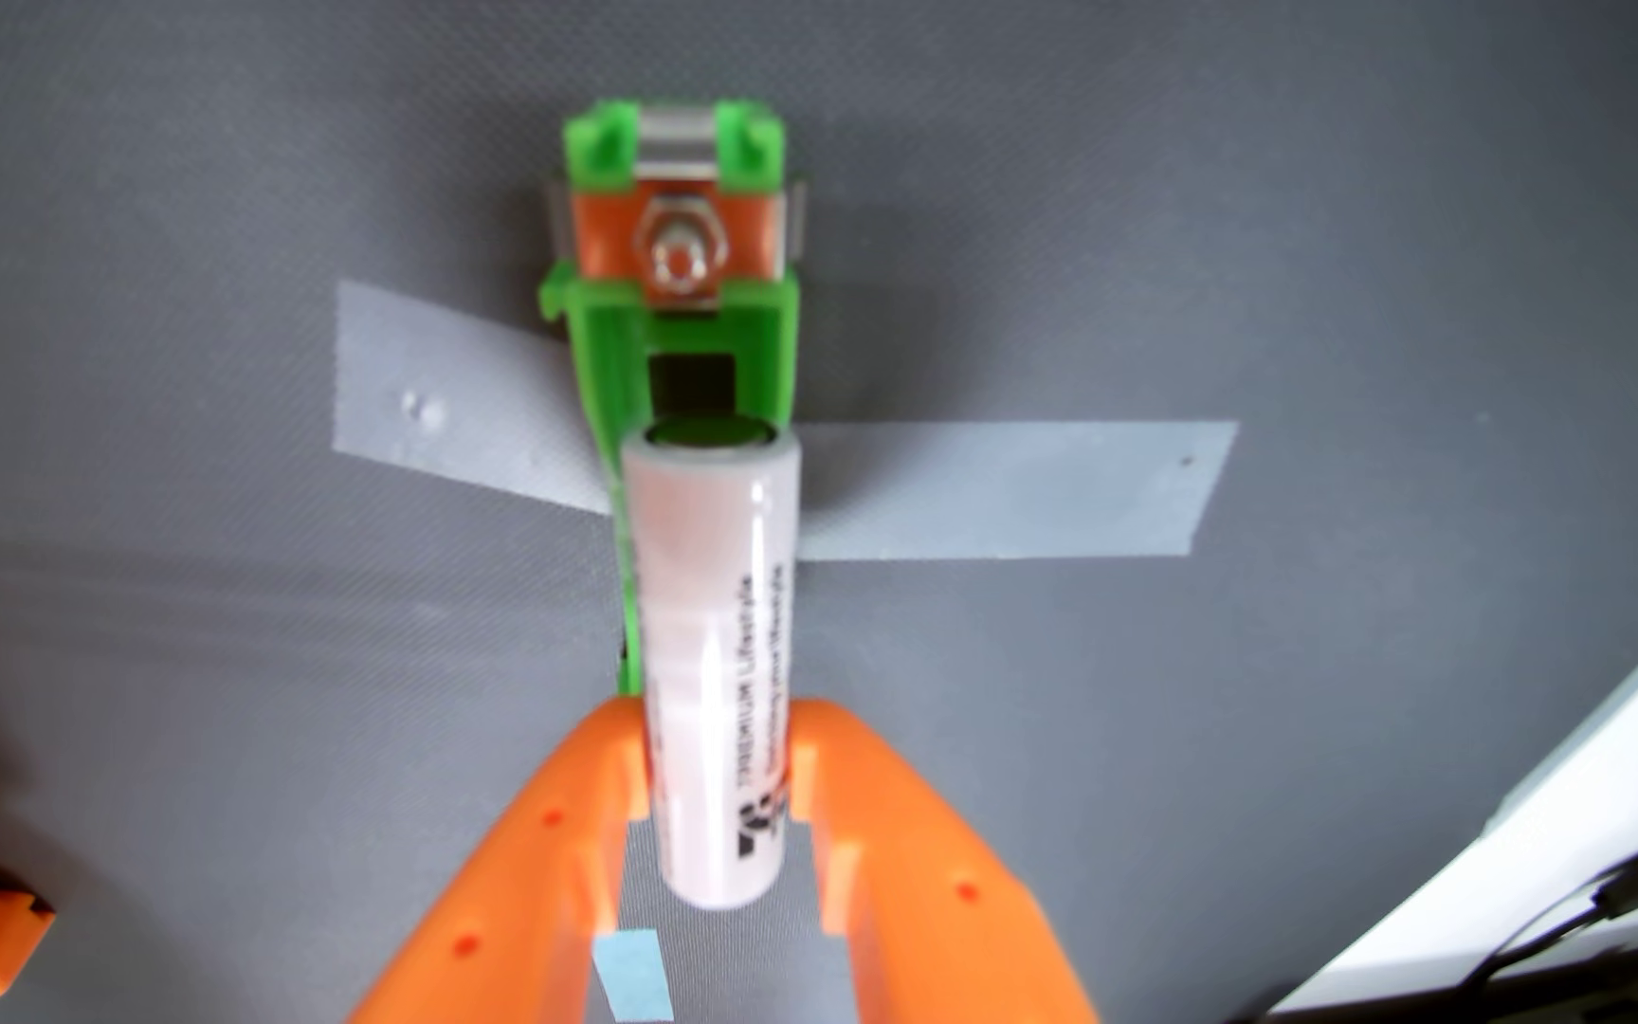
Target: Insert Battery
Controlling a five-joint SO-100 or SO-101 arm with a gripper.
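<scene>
Here, in the wrist view, we see the grey, finely textured tabletop (pixel 1288 246) lying bare to the left and right of the green plastic battery holder (pixel 677 335); the holder is fixed by pale grey tape strips (pixel 1012 492) that run out on both sides of it; at the right lower corner a white edge with black cables (pixel 1583 866) cuts in, well apart from the holder; a small light-blue tape patch (pixel 633 975) lies on the tabletop between the fingers. Our orange plastic gripper (pixel 719 748) is clamped on the white cylindrical battery (pixel 712 640) with dark lettering, the two fingers (pixel 569 817) pressing its sides near its lower end; the battery reaches up past the fingertips, over the holder's channel, its far end just short of the copper plate with metal nut (pixel 682 251) at the holder's upper end; whether it touches the holder we cannot tell.
</scene>
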